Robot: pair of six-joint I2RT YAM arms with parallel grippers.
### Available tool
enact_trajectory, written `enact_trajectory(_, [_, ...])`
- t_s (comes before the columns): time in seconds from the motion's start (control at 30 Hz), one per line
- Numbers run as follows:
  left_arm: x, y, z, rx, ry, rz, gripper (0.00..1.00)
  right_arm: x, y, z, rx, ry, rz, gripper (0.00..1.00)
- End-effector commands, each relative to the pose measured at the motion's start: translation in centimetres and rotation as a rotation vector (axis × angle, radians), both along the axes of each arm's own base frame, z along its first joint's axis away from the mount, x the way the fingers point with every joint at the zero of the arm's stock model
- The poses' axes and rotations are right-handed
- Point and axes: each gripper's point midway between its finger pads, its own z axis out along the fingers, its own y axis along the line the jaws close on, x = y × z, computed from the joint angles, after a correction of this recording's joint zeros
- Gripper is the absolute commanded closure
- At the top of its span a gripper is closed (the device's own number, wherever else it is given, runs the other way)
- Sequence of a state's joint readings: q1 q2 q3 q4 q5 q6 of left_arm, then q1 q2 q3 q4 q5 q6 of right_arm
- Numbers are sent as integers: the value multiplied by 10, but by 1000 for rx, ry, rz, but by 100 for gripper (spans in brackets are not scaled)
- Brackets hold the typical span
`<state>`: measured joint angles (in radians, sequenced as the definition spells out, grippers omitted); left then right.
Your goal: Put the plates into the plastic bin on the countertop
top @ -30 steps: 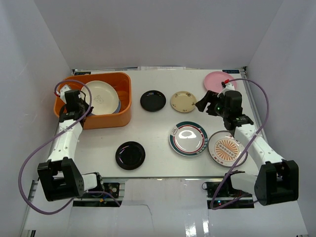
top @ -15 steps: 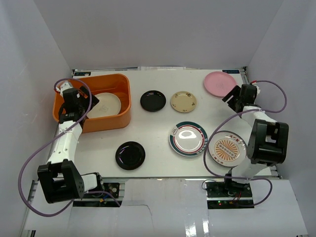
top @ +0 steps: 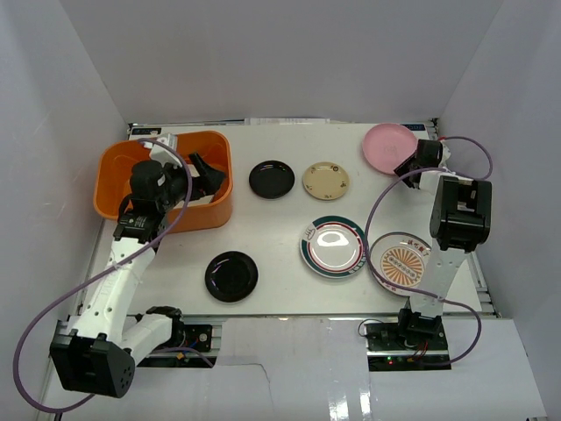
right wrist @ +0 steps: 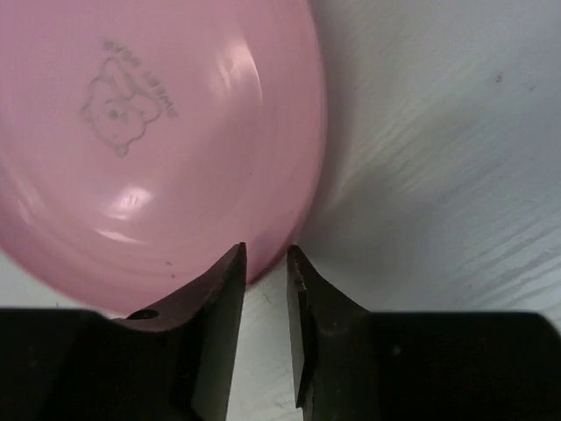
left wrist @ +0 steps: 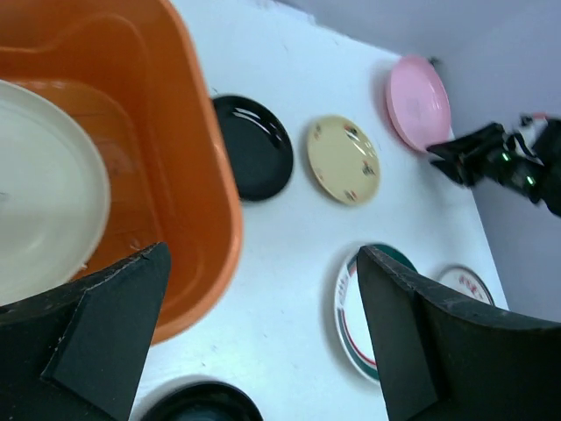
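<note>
At far right, right gripper (right wrist: 266, 256) narrowly straddles round pink plate (right wrist: 158, 132) rim, clamp unclear; left gripper (left wrist: 263, 254) gapes wide above orange rounded plastic bin (left wrist: 200, 149).

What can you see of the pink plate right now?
The pink plate is round, shallow and glossy, plastic-looking, with a faint figure and lettering marked inside. It lies flat on the countertop at the far right corner. The right gripper has its fingers astride the rim, nearly closed; whether they pinch it is unclear.

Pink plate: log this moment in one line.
right claw: narrow gap at pink plate rim, grip unclear | left claw: open, empty, above plastic bin | pale plate: inside bin
</note>
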<state>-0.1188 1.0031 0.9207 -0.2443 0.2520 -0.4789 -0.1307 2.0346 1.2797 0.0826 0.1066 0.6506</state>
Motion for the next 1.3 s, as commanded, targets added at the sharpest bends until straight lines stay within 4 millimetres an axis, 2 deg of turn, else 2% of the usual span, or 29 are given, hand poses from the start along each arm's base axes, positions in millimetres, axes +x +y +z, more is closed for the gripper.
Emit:
enact_trajectory(0.0, [-20, -35, 1, -12, 13, -163, 2, 7, -6, 2, 3, -14, -49, 74])
enact_trajectory(0.1, [-28, -60, 9, -29, 11, -243, 2, 10, -7, 30, -4, -104, -57, 92])
enact_trajectory(0.17, [-31, -72, 14, -37, 8, -279, 2, 4, -7, 66, -13, -191, -55, 92])
enact_trajectory(0.2, [-33, -86, 18, -40, 9, -318, 2, 5, -5, 86, -18, -253, -42, 92])
enact_trajectory(0.23, [-35, -93, 20, -44, 12, -335, 2, -7, -2, 112, -23, -308, -28, 92])
enact_trajectory(0.27, [-36, -100, 21, -46, 16, -350, 2, -14, 5, 128, -17, -348, -6, 92])
enact_trajectory(0.3, [-39, -116, 21, -46, 25, -388, 2, -23, 19, 169, -3, -455, 49, 92])
enact_trajectory(0.33, [-40, -124, 22, -46, 27, -400, 2, -38, 29, 159, 6, -442, 80, 92])
enact_trajectory(0.37, [-39, -130, 22, -32, 25, -388, 2, -49, 39, 165, 8, -456, 109, 92])
enact_trajectory(0.4, [-46, -148, 24, -24, 19, -425, 2, -63, 60, 186, 21, -507, 172, 92])
enact_trajectory(0.43, [-43, -151, 23, -7, 15, -400, 2, -79, 72, 171, 32, -484, 204, 92])
enact_trajectory(0.47, [-44, -157, 22, 5, 13, -401, 2, -89, 82, 173, 37, -492, 233, 92])
enact_trajectory(0.5, [-51, -167, 21, 12, 15, -421, 2, -104, 98, 188, 50, -535, 282, 92])
enact_trajectory(0.53, [-50, -172, 17, 16, 26, -419, 2, -113, 110, 187, 63, -538, 316, 92])
enact_trajectory(0.57, [-50, -175, 14, 21, 33, -409, 2, -127, 120, 177, 86, -523, 341, 92])
enact_trajectory(0.6, [-48, -176, 11, 17, 42, -399, 2, -141, 134, 191, 111, -563, 388, 92])
enact_trajectory(0.67, [-47, -179, 8, -6, 48, -385, 2, -161, 157, 189, 157, -563, 471, 92])
enact_trajectory(0.7, [-47, -180, 9, -19, 46, -388, 2, -170, 163, 198, 161, -580, 497, 92])
enact_trajectory(0.77, [-51, -183, 12, -49, 35, -397, 2, -185, 181, 199, 177, -567, 569, 92])
enact_trajectory(0.87, [-50, -181, 4, -44, 46, -375, 4, -206, 197, 208, 205, -590, 649, 92])
enact_trajectory(1.03, [-43, -182, -22, 4, 84, -357, 20, -220, 213, 208, 247, -585, 738, 92])
enact_trajectory(1.1, [-39, -179, -32, 31, 100, -334, 30, -224, 220, 207, 261, -579, 778, 92])
enact_trajectory(1.13, [-38, -178, -33, 37, 102, -327, 38, -225, 221, 207, 261, -577, 786, 92])
enact_trajectory(1.17, [-37, -177, -32, 34, 98, -319, 57, -227, 223, 206, 262, -575, 799, 92])
enact_trajectory(1.27, [-31, -172, -22, 39, 68, -280, 81, -226, 224, 201, 251, -553, 807, 90])
